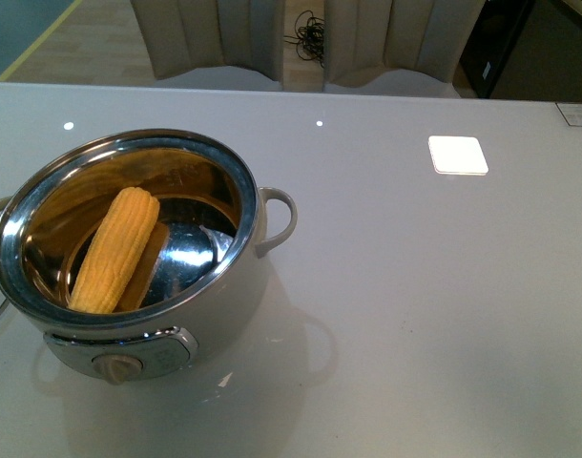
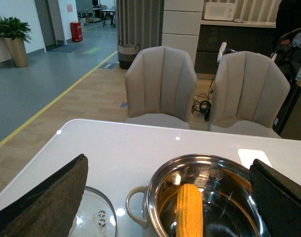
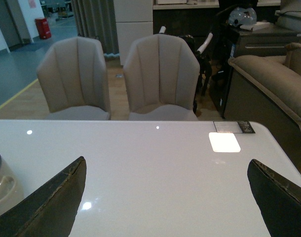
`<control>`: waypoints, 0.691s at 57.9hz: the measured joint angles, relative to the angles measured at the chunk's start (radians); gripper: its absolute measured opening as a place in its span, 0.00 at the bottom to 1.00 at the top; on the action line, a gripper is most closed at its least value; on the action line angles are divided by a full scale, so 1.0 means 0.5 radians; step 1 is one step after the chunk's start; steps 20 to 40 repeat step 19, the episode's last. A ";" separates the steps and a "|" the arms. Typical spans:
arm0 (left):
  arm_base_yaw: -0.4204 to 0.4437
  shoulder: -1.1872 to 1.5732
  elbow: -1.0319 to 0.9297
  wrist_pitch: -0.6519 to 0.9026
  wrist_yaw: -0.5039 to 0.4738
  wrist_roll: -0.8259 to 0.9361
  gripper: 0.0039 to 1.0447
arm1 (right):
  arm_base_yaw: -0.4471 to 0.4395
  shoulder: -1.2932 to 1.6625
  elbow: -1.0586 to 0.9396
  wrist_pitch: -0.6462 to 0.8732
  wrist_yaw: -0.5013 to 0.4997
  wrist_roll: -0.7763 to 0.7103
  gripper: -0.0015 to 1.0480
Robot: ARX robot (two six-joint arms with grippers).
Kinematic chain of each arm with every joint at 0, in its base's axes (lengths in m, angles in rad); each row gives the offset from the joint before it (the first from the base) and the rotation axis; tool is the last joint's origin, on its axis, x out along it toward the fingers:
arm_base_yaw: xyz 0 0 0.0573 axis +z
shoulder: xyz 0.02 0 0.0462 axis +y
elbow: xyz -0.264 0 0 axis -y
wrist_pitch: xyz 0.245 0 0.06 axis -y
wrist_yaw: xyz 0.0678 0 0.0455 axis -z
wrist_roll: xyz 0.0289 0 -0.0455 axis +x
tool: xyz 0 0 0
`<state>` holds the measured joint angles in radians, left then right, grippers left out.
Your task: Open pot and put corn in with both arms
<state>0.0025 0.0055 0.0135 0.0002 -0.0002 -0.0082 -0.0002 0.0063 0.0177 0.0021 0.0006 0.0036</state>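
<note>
The cream-white pot (image 1: 224, 286) stands uncovered at the table's front left, with a shiny steel rim and a control knob (image 1: 114, 367) facing me. The yellow corn (image 1: 115, 248) lies inside it, leaning against the steel wall; the left wrist view also shows the corn (image 2: 189, 211) in the pot (image 2: 155, 197). My left gripper (image 2: 168, 202) hangs open above the pot with nothing between its fingers. The glass lid (image 2: 94, 219) lies flat on the table beside the pot. My right gripper (image 3: 168, 197) is open over bare table, the pot's (image 3: 2, 185) side at the view's edge. Neither arm appears in the front view.
The white table (image 1: 415, 286) carries a bright square light reflection (image 1: 457, 155) at the back right. Two beige chairs (image 2: 160, 84) (image 2: 249, 89) stand behind the far edge. A sofa (image 3: 274, 84) sits off to the right.
</note>
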 joint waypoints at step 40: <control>0.000 0.000 0.000 0.000 0.000 0.000 0.93 | 0.000 0.000 0.000 0.000 0.000 0.000 0.91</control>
